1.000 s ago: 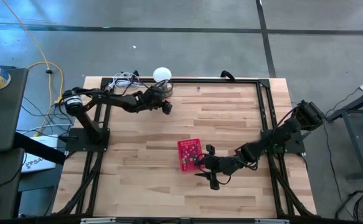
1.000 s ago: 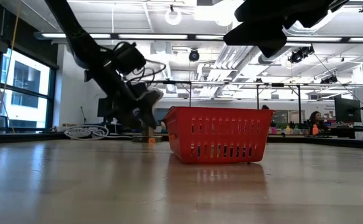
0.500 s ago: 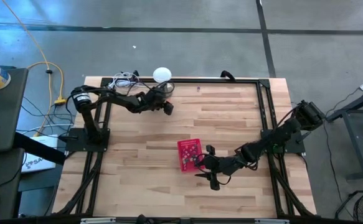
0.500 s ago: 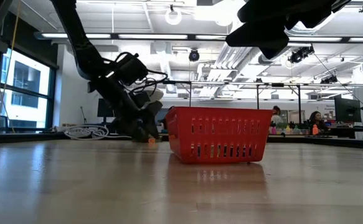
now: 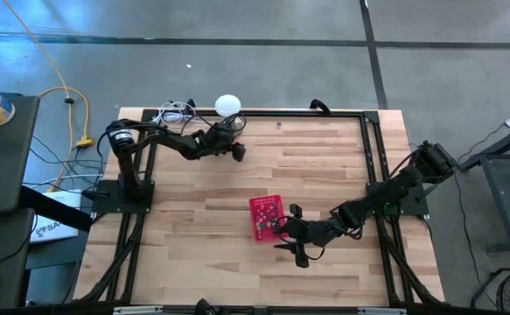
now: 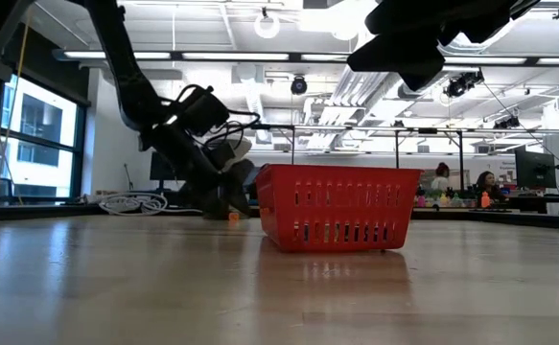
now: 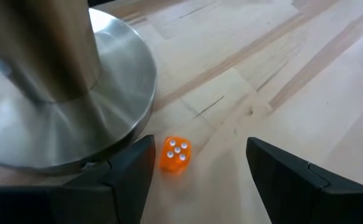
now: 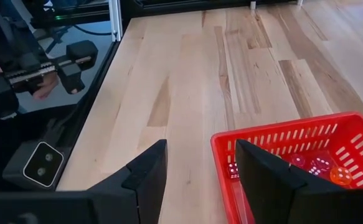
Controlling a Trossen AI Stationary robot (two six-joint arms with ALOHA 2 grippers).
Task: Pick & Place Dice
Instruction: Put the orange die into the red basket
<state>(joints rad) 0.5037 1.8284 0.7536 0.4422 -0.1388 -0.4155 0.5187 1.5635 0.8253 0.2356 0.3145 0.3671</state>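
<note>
From overhead, the left gripper (image 5: 234, 150) sits at about eleven o'clock on the table (image 5: 324, 175), right beside the white lamp (image 5: 227, 105). The red basket (image 5: 266, 216) lies nearer the middle, toward six o'clock, and the right gripper (image 5: 282, 234) hangs over its edge, holding nothing I can make out. The die the left arm is after is too small to pick out from up here.

At table height, the left gripper (image 6: 231, 187) is down near the wood, and an orange die (image 6: 232, 217) shows as a speck just below it, left of the basket (image 6: 337, 206). The right arm is only a dark mass overhead.

The left wrist camera tells the most: the orange die (image 7: 175, 154) lies between the two wide-spread, empty fingers (image 7: 131, 168), much nearer one of them and just beside the lamp's metal base (image 7: 106, 93). That is my worry. If the jaws close as they stand, the near finger may strike the base or reach the die first and skid it aside; a small cube could easily twist and pop out.

From the right wrist camera, the fingers (image 8: 147, 174) stand partly open with nothing between them, over the basket (image 8: 281, 134), where several dice (image 8: 321, 165) already rest.
</note>
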